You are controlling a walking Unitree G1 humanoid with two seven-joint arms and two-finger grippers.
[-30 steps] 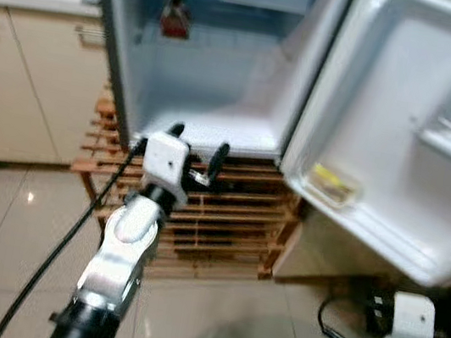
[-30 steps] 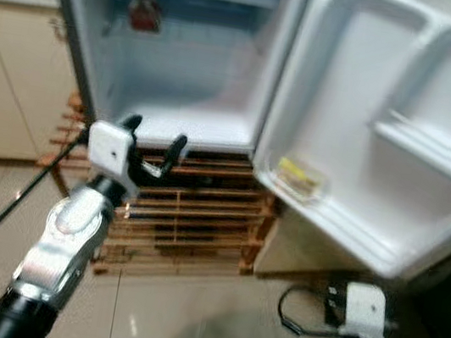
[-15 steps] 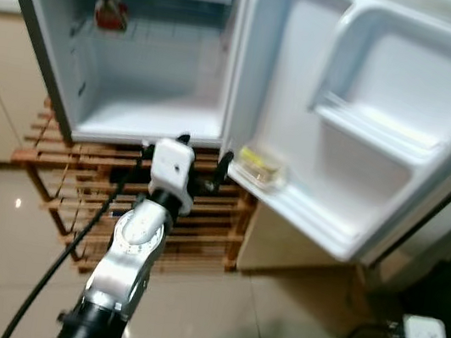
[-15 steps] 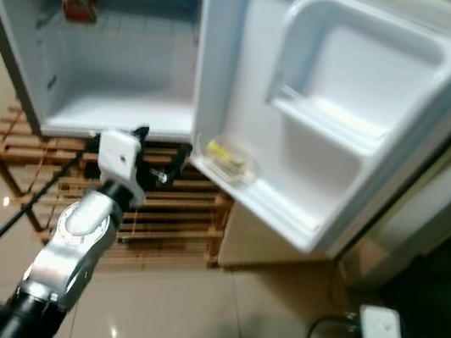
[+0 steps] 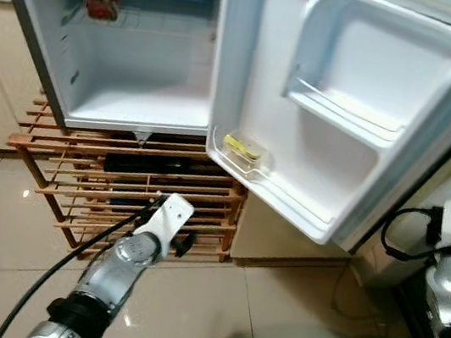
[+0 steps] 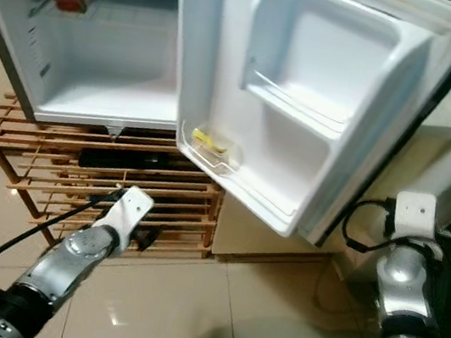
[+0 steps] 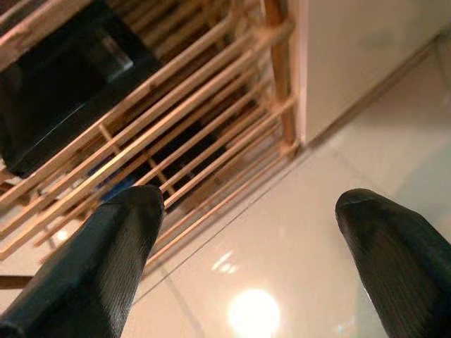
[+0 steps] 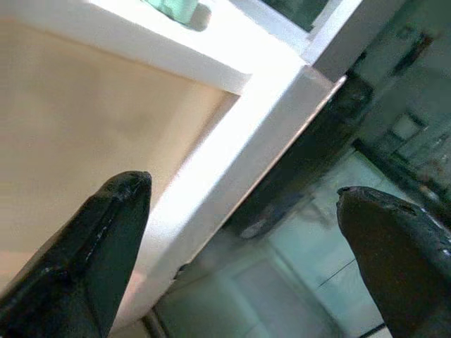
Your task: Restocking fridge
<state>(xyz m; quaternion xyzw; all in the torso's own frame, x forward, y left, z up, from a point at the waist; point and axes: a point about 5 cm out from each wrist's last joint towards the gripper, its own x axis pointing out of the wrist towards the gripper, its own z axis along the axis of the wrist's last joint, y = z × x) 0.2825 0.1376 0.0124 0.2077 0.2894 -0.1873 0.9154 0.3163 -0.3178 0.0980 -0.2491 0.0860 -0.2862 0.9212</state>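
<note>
White fridge door (image 5: 335,126) hangs open; left pincer (image 7: 246,260) gapes empty near wooden rack (image 5: 120,182); right pincer (image 8: 239,253) too.

The scene is evenly and brightly lit from above, and the white fridge door (image 5: 338,110) is nearly washed out, with soft shading only in its moulded shelves. On the glossy floor tiles (image 7: 296,232) a round glare spot is seen between the left gripper's fingertips (image 7: 106,253), which are rendered large, dark and slightly soft, while fainter reflections are scattered on the floor in the head views. The right wrist view is overexposed along a white cabinet edge (image 8: 232,141), and the greenish background behind it is blurred
</note>
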